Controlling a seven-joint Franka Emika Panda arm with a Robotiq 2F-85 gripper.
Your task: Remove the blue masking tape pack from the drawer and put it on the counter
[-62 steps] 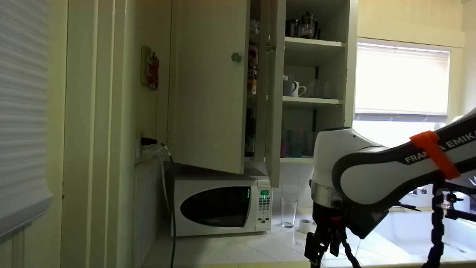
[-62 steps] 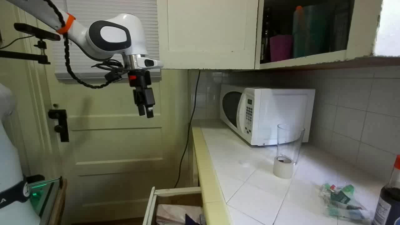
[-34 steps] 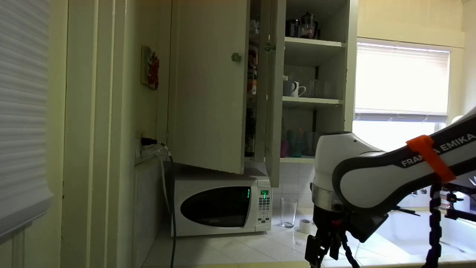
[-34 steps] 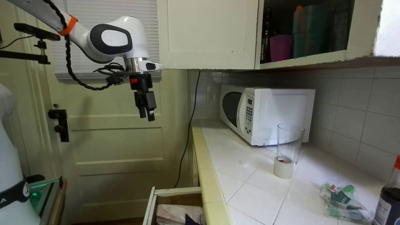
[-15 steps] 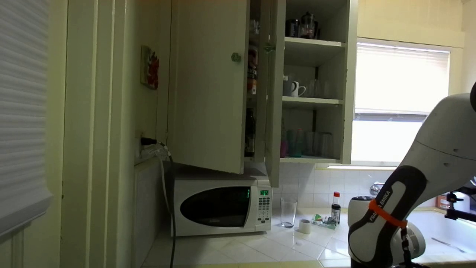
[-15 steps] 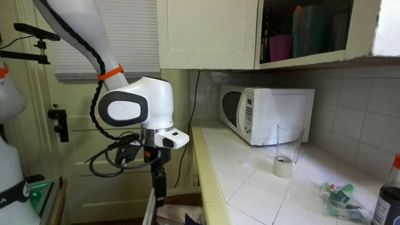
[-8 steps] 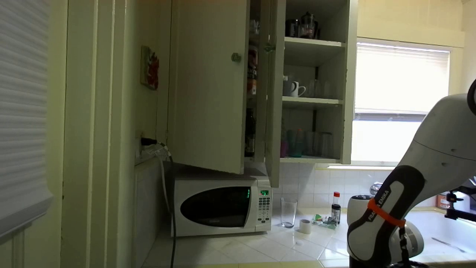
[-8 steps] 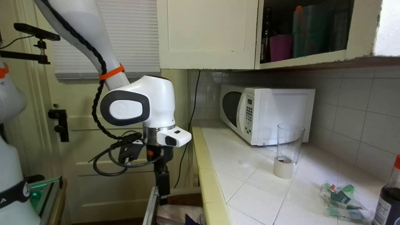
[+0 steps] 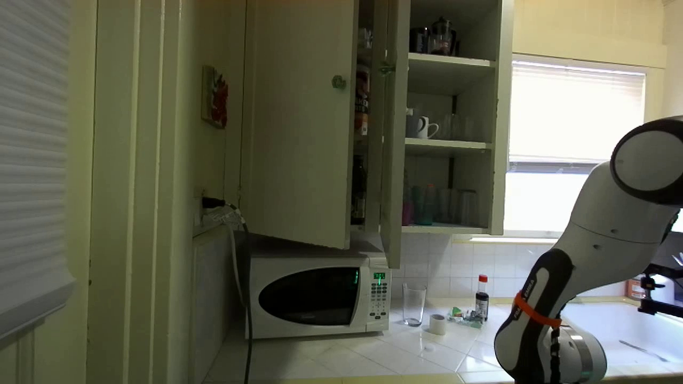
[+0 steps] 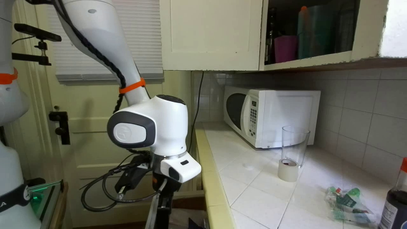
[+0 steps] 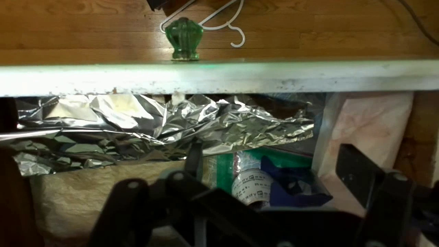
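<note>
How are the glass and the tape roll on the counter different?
The glass is tall; the tape roll is short. The glass is see-through; the tape roll is whitish. The glass widens toward its top; the tape roll has straight sides. Both stand on the counter, openings up.

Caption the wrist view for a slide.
Open gripper at the drawer, where the blue tape pack lies near crumpled foil.

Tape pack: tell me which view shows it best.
The wrist view: it looks down into the drawer, so the tape pack shows its blue wrapping and printed roll, though the gripper hides part of it. In an exterior view, only what seems its dark blue tip shows, at the bottom edge; it shows nowhere else.
</note>
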